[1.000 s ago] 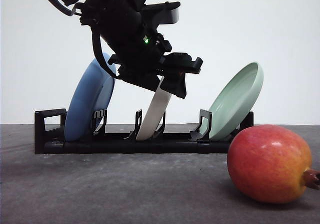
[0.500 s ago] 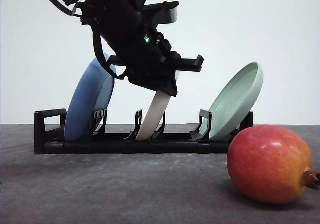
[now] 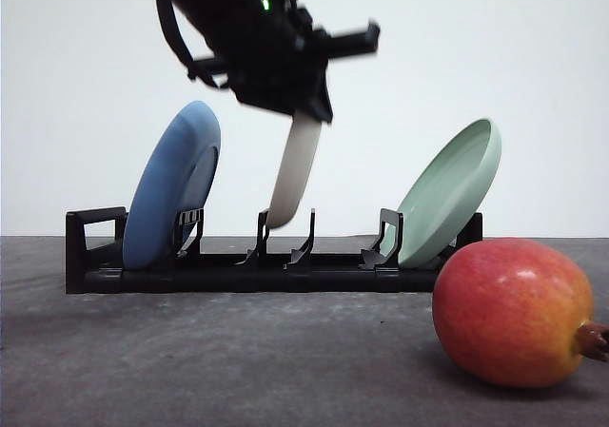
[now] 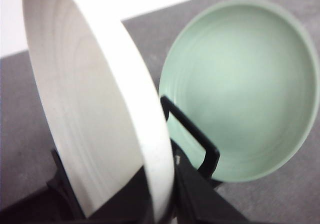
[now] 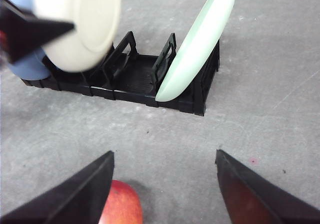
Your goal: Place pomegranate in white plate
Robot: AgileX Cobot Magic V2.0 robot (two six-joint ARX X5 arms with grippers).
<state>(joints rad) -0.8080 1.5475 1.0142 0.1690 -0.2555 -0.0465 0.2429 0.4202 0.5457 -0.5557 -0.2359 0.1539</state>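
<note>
**Lifting the white plate clear of the rack**

We have the left gripper [image 3: 303, 113] clamped on the top rim of the white plate [image 3: 293, 168], and the plate hangs edge-on with its lower edge just above the middle slot of the black rack [image 3: 238, 273]. The blue plate [image 3: 171, 197] leans in the slot on one side and the green plate [image 3: 449, 191] in the slot on the other. In the left wrist view the white plate [image 4: 100, 119] fills the near field with the green plate [image 4: 240, 84] close behind it, so there is little room to swing.

To do this step well, we judge the lift should go straight up until the lower edge is well above the rack's prongs, and only then turn toward open table. Tilting early risks knocking a neighbour or catching a prong. The grip is on a thin rim, so the plate may pivot if we move sharply; a slow, steady carry suits it.

The pomegranate [image 3: 514, 313] lies on the table in front of the rack, near the green plate's end. The right gripper [image 5: 162, 189] hovers over it with its fingers spread wide, the fruit [image 5: 120, 204] just beside one finger. We should lay the plate flat, well apart from the fruit.
</note>
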